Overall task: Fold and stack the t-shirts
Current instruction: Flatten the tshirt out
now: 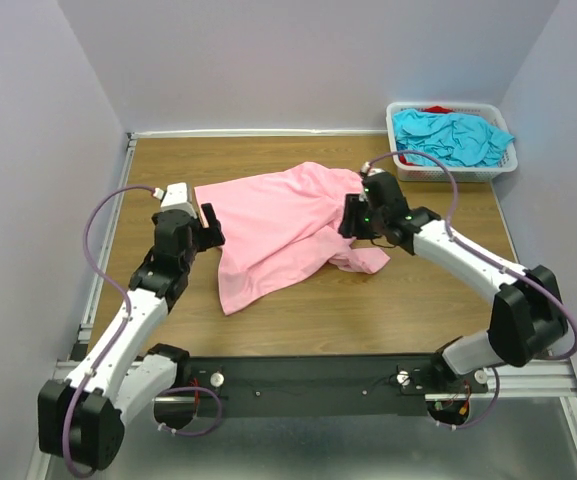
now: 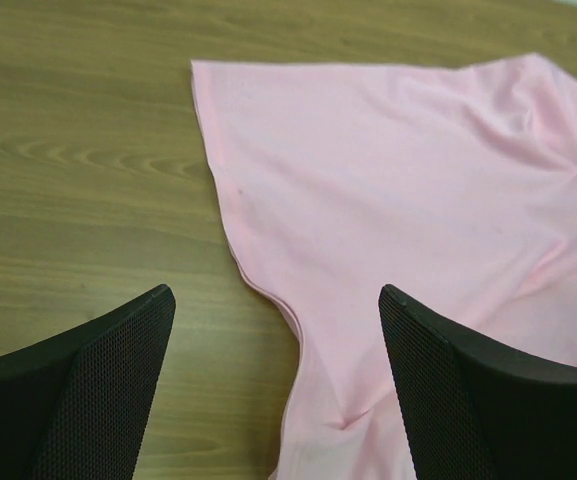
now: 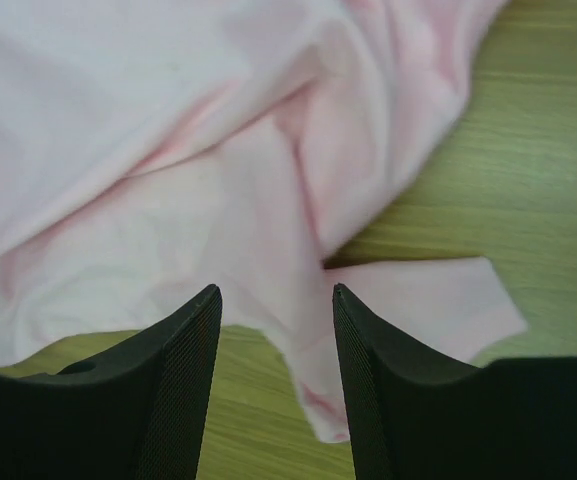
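A light pink t-shirt (image 1: 278,225) lies rumpled and partly spread on the wooden table (image 1: 388,300). My left gripper (image 1: 206,225) is open over the shirt's left edge. In the left wrist view its fingers straddle the hem of the pink t-shirt (image 2: 398,180), with the left gripper (image 2: 278,295) holding nothing. My right gripper (image 1: 351,215) hovers open at the shirt's right side. In the right wrist view a fold of the pink cloth (image 3: 118,150) lies loose below the right gripper (image 3: 276,290), between the spread fingers. Turquoise t-shirts (image 1: 448,135) and a bit of red cloth (image 1: 436,108) sit in the basket.
A white slotted plastic basket (image 1: 458,170) stands at the table's back right corner. Pale walls close in the table at the left, back and right. A metal rail with both arm bases runs along the near edge.
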Controlling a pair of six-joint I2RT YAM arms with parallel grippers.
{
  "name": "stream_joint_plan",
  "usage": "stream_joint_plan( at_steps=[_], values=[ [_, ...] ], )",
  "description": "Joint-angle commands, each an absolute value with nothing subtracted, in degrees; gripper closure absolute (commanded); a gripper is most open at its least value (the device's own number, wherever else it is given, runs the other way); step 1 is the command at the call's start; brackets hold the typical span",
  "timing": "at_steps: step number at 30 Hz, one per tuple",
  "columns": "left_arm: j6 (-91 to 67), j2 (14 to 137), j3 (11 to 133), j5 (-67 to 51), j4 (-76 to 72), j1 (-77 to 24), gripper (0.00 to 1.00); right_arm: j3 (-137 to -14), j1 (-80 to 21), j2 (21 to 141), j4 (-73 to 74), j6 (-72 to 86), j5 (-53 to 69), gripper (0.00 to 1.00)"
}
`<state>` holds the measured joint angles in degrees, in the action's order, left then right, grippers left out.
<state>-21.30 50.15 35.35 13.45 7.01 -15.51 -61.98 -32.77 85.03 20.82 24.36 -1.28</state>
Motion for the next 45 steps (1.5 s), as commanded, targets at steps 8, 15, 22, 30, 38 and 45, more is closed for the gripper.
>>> stream_joint_plan(
  at_steps=[8,15,22,30,38,45],
  values=[
    [-24.8,68.9,41.0,1.3,8.7,-15.8,0.23,-49.5,-19.8,80.2,22.5,24.0,-0.6,0.50],
    [-25.8,80.5,42.5,2.9,8.3,-13.5,0.28,-44.7,-16.4,80.3,22.5,23.7,2.1,0.51],
    [-24.8,88.8,46.2,3.9,9.0,-9.1,0.31,-43.1,-14.8,80.6,22.3,23.7,1.9,0.51],
    [-22.9,97.1,53.0,6.4,9.5,-7.3,0.34,-45.3,-14.8,80.4,22.3,23.7,-2.4,0.51],
    [-21.9,99.9,55.8,6.2,8.3,-7.4,0.55,-49.4,-14.8,85.3,21.7,22.4,-5.0,0.50],
    [-21.4,102.2,58.0,6.0,8.3,-7.3,0.85,-50.3,-14.8,91.2,20.7,21.3,-4.0,0.50]
  ],
)
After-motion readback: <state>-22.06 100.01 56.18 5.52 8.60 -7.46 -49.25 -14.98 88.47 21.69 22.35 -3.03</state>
